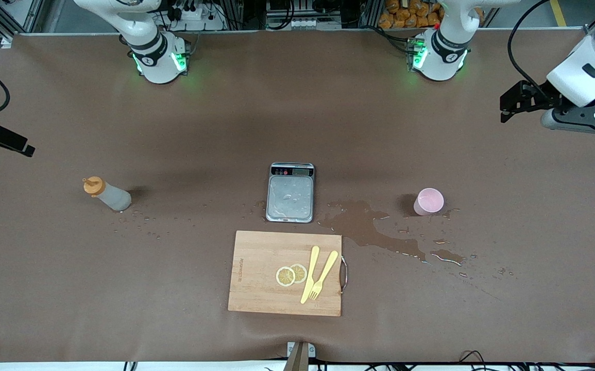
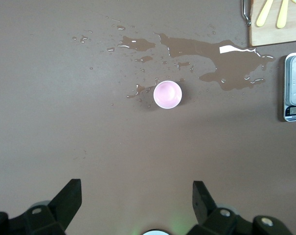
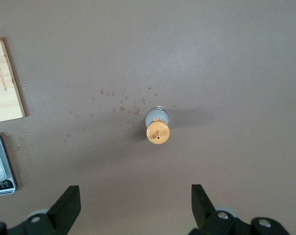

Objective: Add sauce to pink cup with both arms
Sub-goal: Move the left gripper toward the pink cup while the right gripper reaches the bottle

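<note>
The sauce bottle (image 1: 107, 195), greyish-white with an orange cap, stands upright toward the right arm's end of the table. In the right wrist view the sauce bottle (image 3: 157, 128) is seen from above. The pink cup (image 1: 428, 201) stands upright toward the left arm's end, beside a puddle; it also shows in the left wrist view (image 2: 167, 94). My left gripper (image 1: 507, 107) hangs high over the table's left-arm end, open and empty (image 2: 137, 188). My right gripper (image 1: 19, 145) hangs high over the other end, open and empty (image 3: 135, 191).
A steel scale (image 1: 290, 192) with droplets on it sits mid-table. A wooden cutting board (image 1: 256, 273) nearer the front camera carries two lemon slices (image 1: 290, 274), a yellow fork (image 1: 324, 275) and knife (image 1: 310, 273). A wet puddle (image 1: 367, 226) spreads between scale and cup.
</note>
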Tool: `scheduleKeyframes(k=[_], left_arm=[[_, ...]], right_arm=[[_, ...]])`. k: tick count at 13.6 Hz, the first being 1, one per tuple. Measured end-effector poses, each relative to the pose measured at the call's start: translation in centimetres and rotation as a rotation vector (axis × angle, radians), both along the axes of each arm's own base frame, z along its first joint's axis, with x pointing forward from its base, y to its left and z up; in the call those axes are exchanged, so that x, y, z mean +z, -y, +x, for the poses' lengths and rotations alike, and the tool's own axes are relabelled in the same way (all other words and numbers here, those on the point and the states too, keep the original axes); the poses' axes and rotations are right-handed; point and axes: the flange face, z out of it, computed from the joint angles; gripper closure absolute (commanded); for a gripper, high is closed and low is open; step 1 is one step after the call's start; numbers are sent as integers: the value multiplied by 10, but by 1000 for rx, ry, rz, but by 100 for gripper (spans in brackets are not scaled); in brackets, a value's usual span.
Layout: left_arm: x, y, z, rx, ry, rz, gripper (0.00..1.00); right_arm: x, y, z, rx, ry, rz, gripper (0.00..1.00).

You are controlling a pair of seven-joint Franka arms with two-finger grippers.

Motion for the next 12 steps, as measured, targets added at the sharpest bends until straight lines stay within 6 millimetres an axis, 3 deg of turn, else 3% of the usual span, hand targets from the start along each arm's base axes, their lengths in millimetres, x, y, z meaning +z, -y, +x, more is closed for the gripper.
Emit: scheduleKeyframes(k=[6,10,12], left_arm=[[0,0,0,0,-1,0,0],[-2,-3,0,6,-9,1,0],[-5,-10,1,19,-17,0,0]], right_arm=[[-2,0,1,-1,-4,0,0],[-26,6,11,-9,-45,1,0],[-29,19,14,-39,-42,0,0]])
